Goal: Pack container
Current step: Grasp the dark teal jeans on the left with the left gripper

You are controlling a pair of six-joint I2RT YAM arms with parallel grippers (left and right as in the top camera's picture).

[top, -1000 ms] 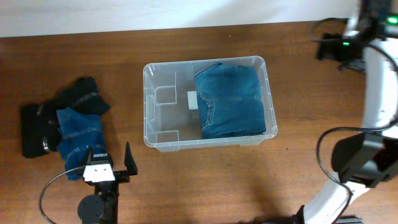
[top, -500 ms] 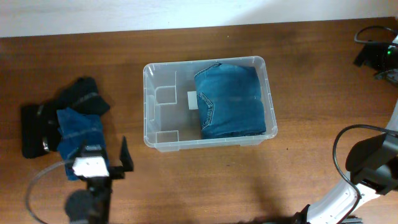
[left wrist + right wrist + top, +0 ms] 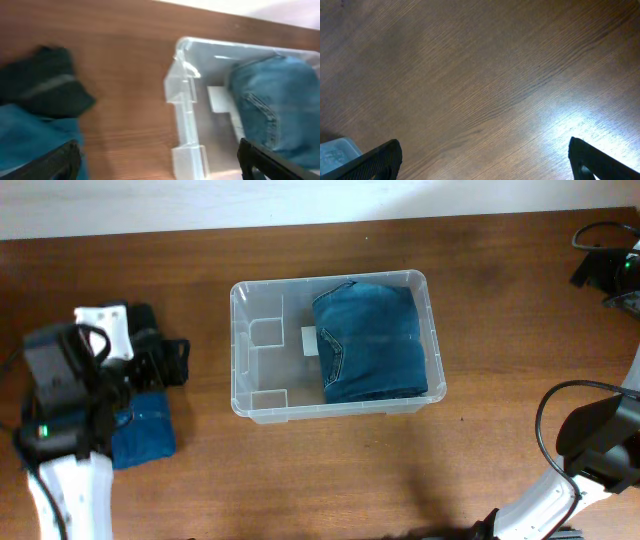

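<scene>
A large rectangular clear plastic tub (image 3: 236,370) is seen in the middle of the brown wooden counter (image 3: 330,470), upright and with its top open. A folded pair of blue jeans (image 3: 372,345) is laid inside it and fills the half toward 3 o'clock. In the half toward 9 o'clock a small white label (image 3: 309,340) is seen on the base.

At 9 o'clock from the tub, well apart from it, a crumpled black garment (image 3: 45,87) and a folded blue cloth (image 3: 145,440) are piled together. The left fingers (image 3: 55,162) are placed above this pile. They are spread wide and nothing is gripped between them.

The right fingers (image 3: 375,162) are spread wide as well, and nothing is gripped by them. They are above bare wood near the 2 o'clock corner of the counter, well apart from the tub.
</scene>
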